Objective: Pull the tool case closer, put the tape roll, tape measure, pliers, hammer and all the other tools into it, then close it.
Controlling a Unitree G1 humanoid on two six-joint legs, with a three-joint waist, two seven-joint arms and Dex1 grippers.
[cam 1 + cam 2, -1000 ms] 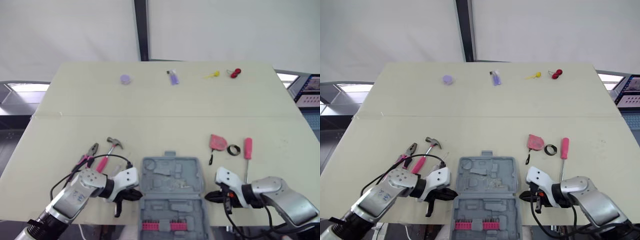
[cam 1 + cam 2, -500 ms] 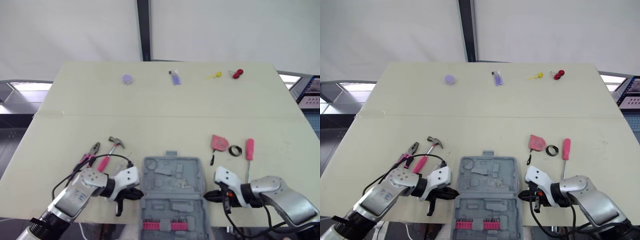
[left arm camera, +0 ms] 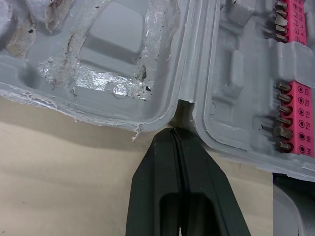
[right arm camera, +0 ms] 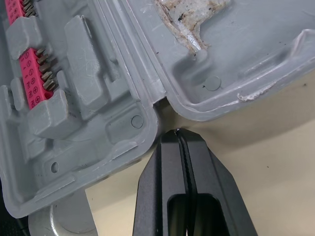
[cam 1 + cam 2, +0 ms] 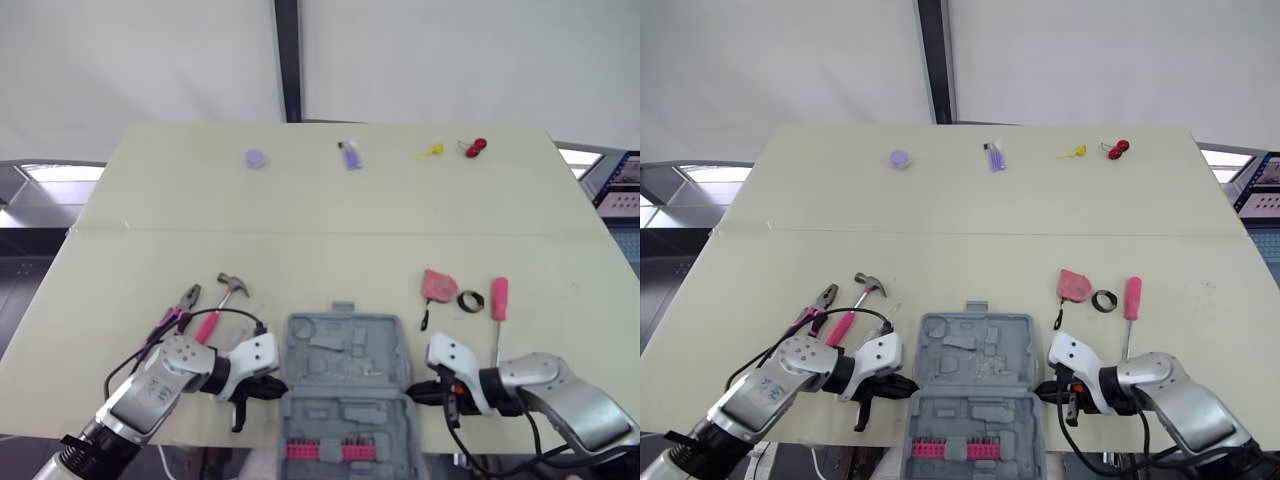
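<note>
Both arms are down at the near edge of the pale table (image 5: 330,215), one on each side of the open grey plastic tool case (image 5: 345,350). The case lies flat between them, its pink bit strip on the half nearest the robot, which seems to overhang the table edge.

The left gripper (image 3: 173,132) has its two black fingers pressed together with nothing between them, the tip right at the notch where the two halves hinge. The right gripper (image 4: 179,132) does the same at the opposite notch, fingers together, empty.

Neither arm is pulling the case closer now; it hardly has further to come.

Everything else waits outside. The pink-handled pliers (image 5: 180,305) and the pink-handled hammer (image 5: 222,300) lie just beyond the left gripper. The pink tape measure (image 5: 437,285), the black tape roll (image 5: 468,299) and the pink-handled screwdriver (image 5: 497,300) lie beyond the right one.

Next, I'd expect the fingers to back out of the notches, spread, and reach for the nearest tool on each side.
</note>
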